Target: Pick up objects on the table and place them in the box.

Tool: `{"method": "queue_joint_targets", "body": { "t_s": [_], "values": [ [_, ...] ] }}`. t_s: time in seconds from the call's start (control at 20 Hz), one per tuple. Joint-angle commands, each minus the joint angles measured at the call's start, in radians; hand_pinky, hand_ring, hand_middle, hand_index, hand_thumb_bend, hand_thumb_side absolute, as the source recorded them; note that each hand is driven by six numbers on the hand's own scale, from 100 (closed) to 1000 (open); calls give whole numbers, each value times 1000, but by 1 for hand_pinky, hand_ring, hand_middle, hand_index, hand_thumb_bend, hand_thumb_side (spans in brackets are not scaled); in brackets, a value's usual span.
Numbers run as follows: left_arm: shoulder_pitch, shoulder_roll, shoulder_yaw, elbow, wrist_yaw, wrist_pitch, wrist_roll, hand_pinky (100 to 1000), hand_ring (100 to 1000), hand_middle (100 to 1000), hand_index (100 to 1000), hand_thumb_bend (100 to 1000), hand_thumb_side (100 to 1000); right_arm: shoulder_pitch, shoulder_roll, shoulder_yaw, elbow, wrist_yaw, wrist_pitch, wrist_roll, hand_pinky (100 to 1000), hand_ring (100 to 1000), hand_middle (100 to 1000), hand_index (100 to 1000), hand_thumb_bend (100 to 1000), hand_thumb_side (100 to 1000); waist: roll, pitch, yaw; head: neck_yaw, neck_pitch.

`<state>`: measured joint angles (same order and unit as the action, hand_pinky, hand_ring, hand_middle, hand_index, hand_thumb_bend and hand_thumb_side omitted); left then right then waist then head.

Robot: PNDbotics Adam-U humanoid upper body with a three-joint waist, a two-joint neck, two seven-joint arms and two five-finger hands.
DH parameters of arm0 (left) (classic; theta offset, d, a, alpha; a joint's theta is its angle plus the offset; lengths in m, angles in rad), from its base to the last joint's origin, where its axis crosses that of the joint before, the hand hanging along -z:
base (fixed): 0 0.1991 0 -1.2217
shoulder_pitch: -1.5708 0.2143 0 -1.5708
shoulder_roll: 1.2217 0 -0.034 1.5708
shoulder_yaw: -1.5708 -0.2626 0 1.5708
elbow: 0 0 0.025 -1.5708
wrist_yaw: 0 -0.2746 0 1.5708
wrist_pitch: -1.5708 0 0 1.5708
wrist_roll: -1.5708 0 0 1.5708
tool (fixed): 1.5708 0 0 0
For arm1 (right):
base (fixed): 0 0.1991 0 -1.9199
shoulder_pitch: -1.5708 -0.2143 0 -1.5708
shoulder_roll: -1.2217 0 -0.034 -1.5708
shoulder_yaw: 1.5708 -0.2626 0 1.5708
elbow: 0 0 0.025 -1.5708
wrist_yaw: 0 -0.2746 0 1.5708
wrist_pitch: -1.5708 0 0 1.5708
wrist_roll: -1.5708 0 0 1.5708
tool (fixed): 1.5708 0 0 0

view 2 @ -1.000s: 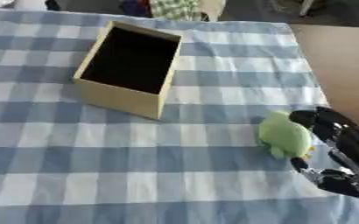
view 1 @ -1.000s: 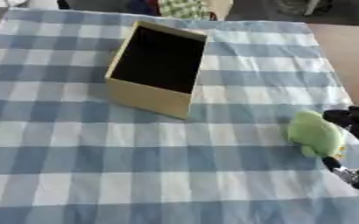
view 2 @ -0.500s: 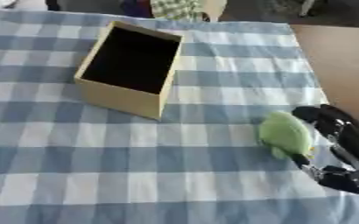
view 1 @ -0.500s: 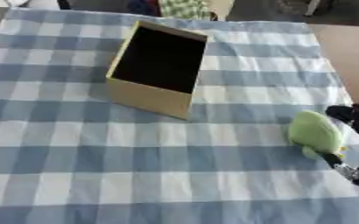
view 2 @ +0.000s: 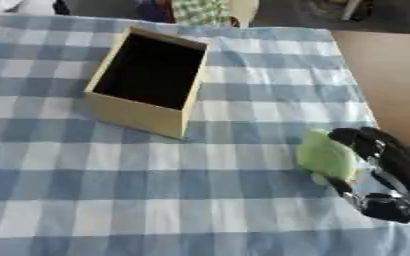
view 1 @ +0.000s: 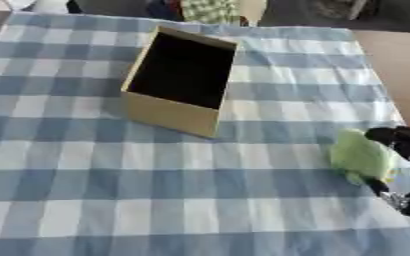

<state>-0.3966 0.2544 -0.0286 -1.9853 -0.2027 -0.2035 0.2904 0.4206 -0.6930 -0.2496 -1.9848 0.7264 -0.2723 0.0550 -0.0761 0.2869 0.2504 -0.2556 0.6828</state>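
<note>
Blue-checked cloth [view 1: 112,175] held a dark-lined cardboard box [view 1: 180,80] — right hand [view 2: 388,167] curled round a rounded green object [view 2: 324,157]

A blue and white checked cloth [view 1: 112,200] is spread over a brown table [view 2: 392,75], whose bare top is seen at the right. Beyond the far edge, dark floor and a green checked fabric [view 2: 200,10] are seen.

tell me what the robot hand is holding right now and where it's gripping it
The right robot hand has its fingers curled round the right side of a green soft object lying on the checked cloth. It looks gripped, not lifted.
</note>
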Motion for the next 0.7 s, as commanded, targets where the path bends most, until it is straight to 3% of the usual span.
{"method": "queue_joint_targets", "body": {
  "t_s": [0.05,0.2,0.45,0.6,0.65,0.7],
  "values": [
    [-15,9,-1,-15,1,-3,-6,409,748,790,618,100,737,0,-40,0,-15,-23,17,39,976,906,888,987,243,100,1,-12,0,-3,-10],
    [-15,8,-2,-15,2,-3,-9,408,748,790,618,100,738,-2,-47,7,-15,-30,27,61,967,890,792,963,221,100,1,-11,1,-4,-10],
    [-15,8,-2,-15,3,-4,-11,407,747,789,616,100,739,-12,-60,9,-15,-22,49,50,939,794,512,890,236,100,1,-11,2,-5,-11],
    [-16,7,-2,-15,3,-5,-12,407,747,789,616,100,739,-16,-69,8,-15,27,69,18,918,732,452,851,229,100,1,-11,2,-5,-12],
    [-15,7,-2,-15,3,-5,-13,407,747,789,615,100,739,-18,-71,11,-15,45,72,4,866,623,394,755,207,100,1,-11,3,-6,-12],
    [-15,6,-2,-15,3,-4,-14,406,748,789,615,100,739,-20,-73,15,-15,61,72,-12,844,583,380,724,197,100,1,-11,3,-7,-12]
  ]
}}
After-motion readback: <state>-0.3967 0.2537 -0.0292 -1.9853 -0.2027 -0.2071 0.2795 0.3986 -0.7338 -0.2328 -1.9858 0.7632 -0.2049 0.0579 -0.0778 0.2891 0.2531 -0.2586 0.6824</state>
